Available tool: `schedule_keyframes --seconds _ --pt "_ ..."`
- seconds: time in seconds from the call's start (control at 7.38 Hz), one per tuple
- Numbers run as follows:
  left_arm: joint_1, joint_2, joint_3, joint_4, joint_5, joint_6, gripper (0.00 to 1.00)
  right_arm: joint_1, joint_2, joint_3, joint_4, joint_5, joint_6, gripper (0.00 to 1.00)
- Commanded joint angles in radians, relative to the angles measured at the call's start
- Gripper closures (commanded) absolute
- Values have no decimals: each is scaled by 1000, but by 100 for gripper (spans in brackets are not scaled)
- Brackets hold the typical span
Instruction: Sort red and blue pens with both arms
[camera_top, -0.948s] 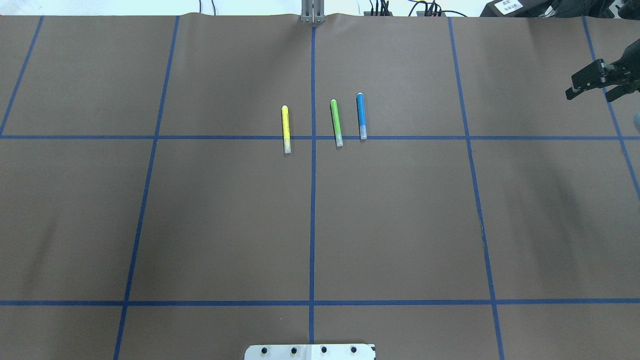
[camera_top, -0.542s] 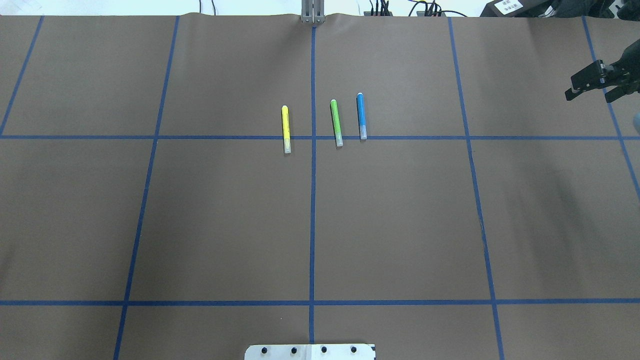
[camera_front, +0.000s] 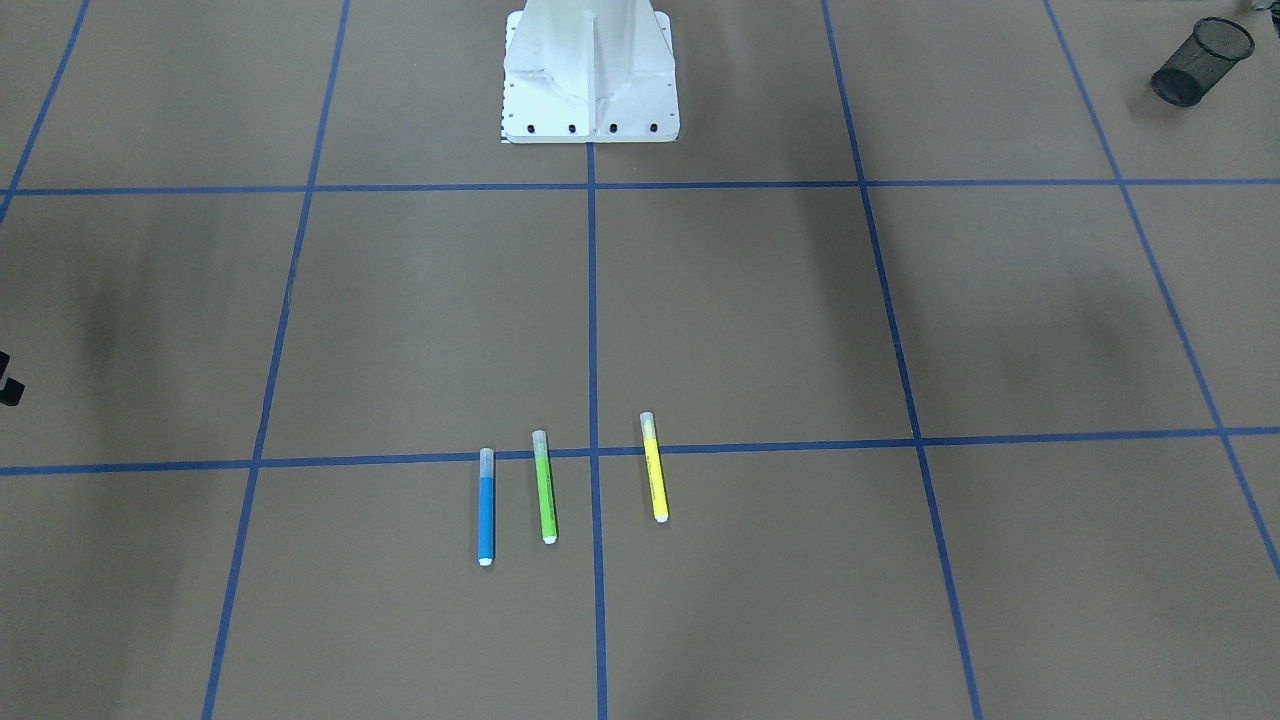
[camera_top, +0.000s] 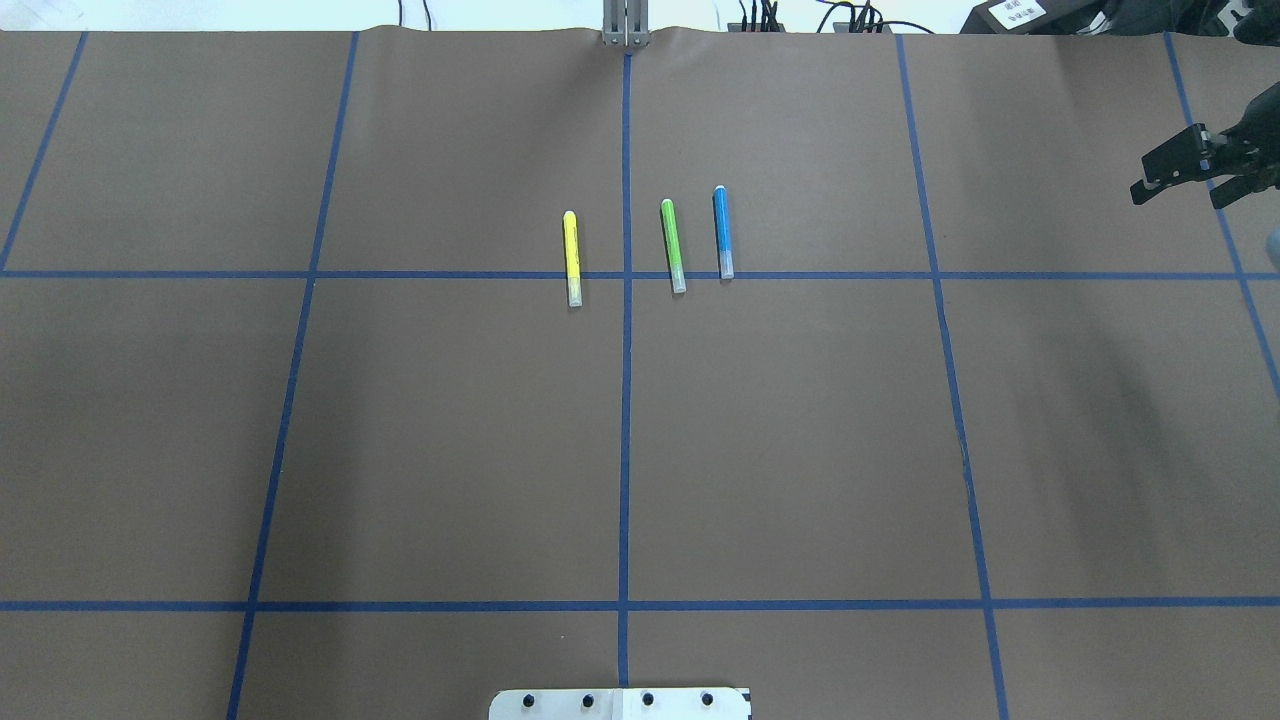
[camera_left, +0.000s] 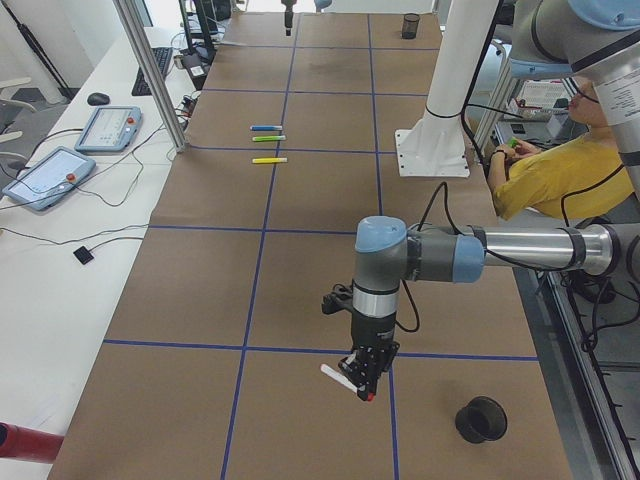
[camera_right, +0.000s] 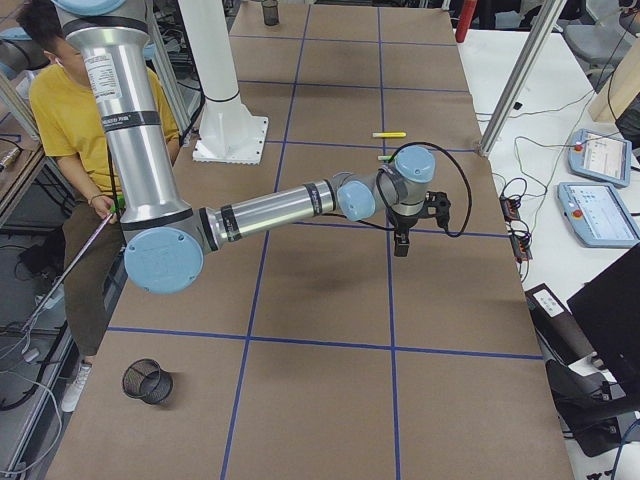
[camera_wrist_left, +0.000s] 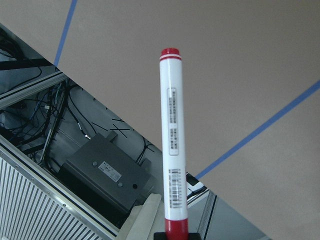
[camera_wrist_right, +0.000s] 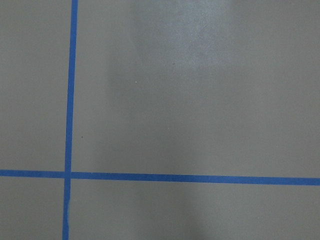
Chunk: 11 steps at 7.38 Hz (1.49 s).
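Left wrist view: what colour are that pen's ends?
Red at both ends of the pen; clearest in left wrist view.

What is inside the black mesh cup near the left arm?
No pen rises above the rim of the black mesh cup. Its inside looks dark; the bottom is in shadow, so small things there cannot be seen.

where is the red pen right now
The red pen is held in the left gripper, over the near end of the table in the exterior left view, beside the black cup.
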<state>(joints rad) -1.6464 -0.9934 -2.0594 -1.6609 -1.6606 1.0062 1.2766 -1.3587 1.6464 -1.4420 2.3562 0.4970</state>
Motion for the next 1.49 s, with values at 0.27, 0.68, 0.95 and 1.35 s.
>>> schedule_keyframes --seconds 0.27,0.68,0.95,1.35 --pt "-21 252 4 -272 220 52 100 -5 -2 6 0 0 8 0" --pt "-20 321 2 -267 275 45 100 -5 -2 6 0 0 6 0" --pt "-18 329 1 -225 219 41 100 -10 -3 4 0 0 8 0" --pt "-16 364 2 -183 24 51 100 -11 -5 3 0 0 6 0"
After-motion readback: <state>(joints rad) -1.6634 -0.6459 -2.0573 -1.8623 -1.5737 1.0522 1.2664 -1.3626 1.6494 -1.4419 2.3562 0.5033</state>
